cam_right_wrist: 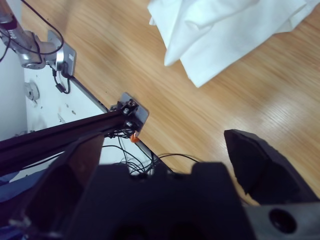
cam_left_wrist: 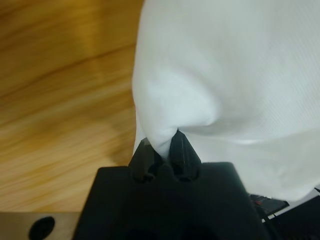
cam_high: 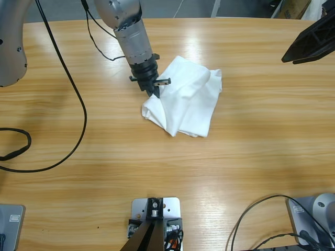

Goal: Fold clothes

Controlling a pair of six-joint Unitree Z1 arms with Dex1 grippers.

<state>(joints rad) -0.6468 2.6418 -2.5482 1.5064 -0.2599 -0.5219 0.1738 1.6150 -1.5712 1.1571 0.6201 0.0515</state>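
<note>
The clothes (cam_high: 188, 102) are a white garment lying bunched and partly folded just right of the middle of the wooden table (cam_high: 235, 172). My left gripper (cam_high: 155, 91) comes down from the top of the high view onto the garment's left edge. In the left wrist view its jaws are shut on a pinch of the white cloth (cam_left_wrist: 230, 75), with the left gripper (cam_left_wrist: 162, 142) at the fold. My right gripper (cam_high: 306, 44) hovers at the far right, away from the garment. The right wrist view shows the right gripper (cam_right_wrist: 170, 160) open and empty, with the clothes (cam_right_wrist: 225, 35) beyond it.
A black cable (cam_high: 78, 104) loops over the table's left side. Another cable (cam_high: 251, 214) curls at the front right. A silver arm body (cam_high: 10, 42) stands at the upper left corner. Bare wood surrounds the garment in front and to the right.
</note>
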